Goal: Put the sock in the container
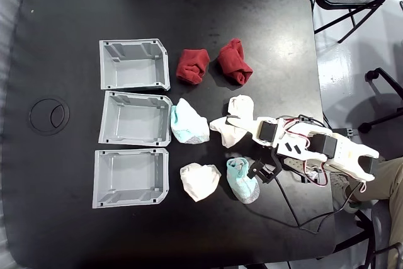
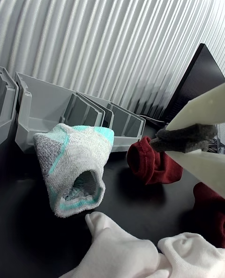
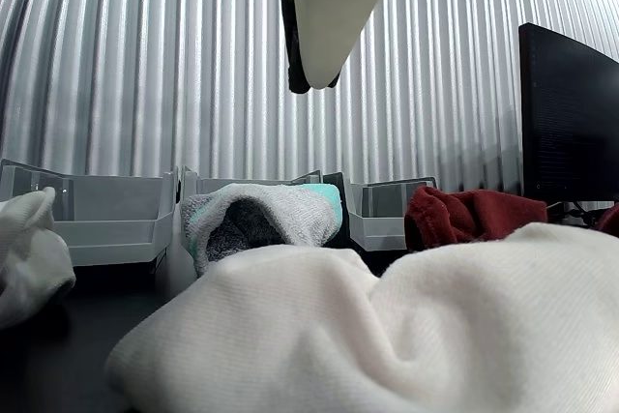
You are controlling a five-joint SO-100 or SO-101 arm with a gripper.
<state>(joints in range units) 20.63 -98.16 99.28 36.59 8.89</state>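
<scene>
The sock (image 1: 235,61) is a dark red oval bundle at the back of the black table, right of a squarer red bundle (image 1: 192,65). In the wrist view a strip of the sock (image 2: 212,207) shows at the right edge. The container (image 1: 131,177) is the nearest of three grey bins on the left, and it stands empty. My gripper (image 1: 239,123) hovers over a white sock (image 1: 232,127) mid-table, well short of the red sock. Its white fingers (image 2: 199,111) meet on a grey pad at the tips, with nothing held.
Two more empty grey bins (image 1: 134,64) (image 1: 135,118) stand beside the container. A white-and-teal sock (image 1: 189,124), another white one (image 1: 199,181) and a teal one (image 1: 242,181) lie between bins and arm. Cables trail at the right, and chairs stand past the table's edge.
</scene>
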